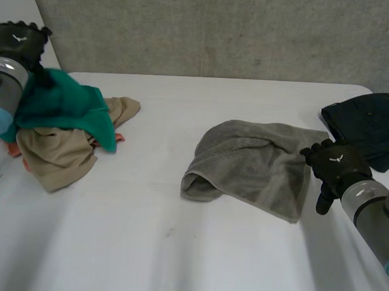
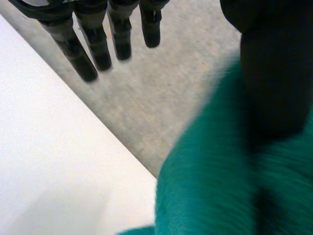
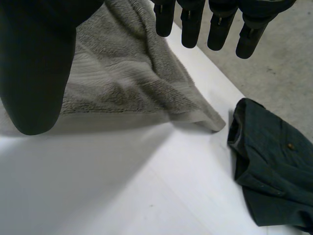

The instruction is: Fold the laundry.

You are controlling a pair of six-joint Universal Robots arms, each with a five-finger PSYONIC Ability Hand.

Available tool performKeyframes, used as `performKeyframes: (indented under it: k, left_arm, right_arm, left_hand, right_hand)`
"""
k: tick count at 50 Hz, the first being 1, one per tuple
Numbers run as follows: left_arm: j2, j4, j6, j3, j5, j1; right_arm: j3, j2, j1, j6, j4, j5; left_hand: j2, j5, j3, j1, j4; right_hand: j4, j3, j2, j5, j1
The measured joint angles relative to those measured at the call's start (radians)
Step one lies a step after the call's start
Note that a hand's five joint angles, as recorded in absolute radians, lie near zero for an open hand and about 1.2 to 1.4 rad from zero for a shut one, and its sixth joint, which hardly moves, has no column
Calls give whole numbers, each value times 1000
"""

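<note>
Mid-surface (image 1: 176,249), toward the right: grey towel (image 1: 252,165), rumpled, one side rolled over itself, not yet folded flat; just beside its right edge, right hand (image 1: 337,167), fingers (image 3: 190,29) straight and spread from the thumb, empty; beyond that, at the far right, dark garment (image 1: 368,125), apparently folded already. At the far left, left hand (image 1: 20,40) raised above a heap of green cloth (image 1: 66,106) over beige garment (image 1: 60,148); fingers straight, gripping nothing; green cloth close against the thumb side and seemingly draped by the wrist; hard to tell whether touching.

Likely trouble on the right: pinching only the top layer of the towel, so lifts one ply and leaves the rolled side bunched; dragging rather than lifting, so slides the whole towel over the smooth surface and skews the fold; reaching wide and brushing the dark garment, so undoes its fold. On the left: swinging the arm with green cloth hanging on it, so hauls the heap toward the surface edge or tips a piece off; grabbing green and beige together, tangled as they lie. Best guarded against by a firm corner grip, one cloth at a time.
</note>
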Motion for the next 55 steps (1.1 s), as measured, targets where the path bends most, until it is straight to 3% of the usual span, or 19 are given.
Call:
performKeyframes:
  k: [7, 14, 18, 25, 32, 39, 41, 42, 43, 44, 46, 55]
  left_arm:
    - [65, -33, 17, -69, -68, -87]
    - [157, -151, -2, -214, -54, -316]
    - [124, -210, -48, -254, -53, -454]
    - [-4, -251, -180, -186, -89, -583]
    - [-87, -271, -260, -67, -90, -609]
    - [-159, -373, -278, 38, -58, -624]
    - [-170, -398, -275, 52, -56, -625]
    - [-175, -410, -272, 59, -57, -626]
    - [-175, -413, -272, 60, -57, -626]
    - [-176, -421, -269, 65, -60, -625]
    - [-172, -427, -266, 66, -67, -623]
    - [-93, -415, -264, 17, -77, -615]
  right_arm:
    - [-26, -30, -17, 39, 25, 1]
    - [-158, 6, -22, 139, 173, 29]
    - [-274, 82, -1, 225, 292, 41]
    - [-401, 212, 74, 374, 418, 86]
    - [-380, 252, 127, 402, 392, 158]
    - [-292, 256, 149, 327, 254, 166]
    - [-276, 259, 151, 305, 221, 161]
    - [-265, 263, 152, 288, 195, 157]
    - [-263, 264, 152, 284, 188, 157]
    - [-258, 270, 153, 272, 169, 154]
    - [-253, 283, 154, 253, 136, 151]
    - [-270, 349, 156, 219, 73, 149]
  left_hand:
    - [-87, -75, -93, -15, -93]
    - [-90, -75, -93, -15, -93]
    - [-91, -75, -93, -15, -93]
    - [-91, -75, -93, -15, -93]
    - [-49, -53, -64, 37, -56]
    - [186, 185, 174, 293, 186]
    - [295, 282, 283, 401, 284]
    - [442, 434, 429, 566, 439]
    - [442, 434, 429, 566, 439]
    - [629, 617, 614, 754, 625]
    - [809, 797, 791, 912, 806]
    - [902, 865, 883, 922, 901]
  right_hand:
    - [0, 0, 0, 0, 0]
    - [0, 0, 0, 0, 0]
    - [0, 0, 0, 0, 0]
    - [0, 0, 0, 0, 0]
    - [0, 0, 0, 0, 0]
    - [0, 0, 0, 0, 0]
    - [0, 0, 0, 0, 0]
    - [0, 0, 0, 0, 0]
    - [0, 0, 0, 0, 0]
    - [0, 0, 0, 0, 0]
    - [0, 0, 0, 0, 0]
    - [17, 17, 17, 13, 24]
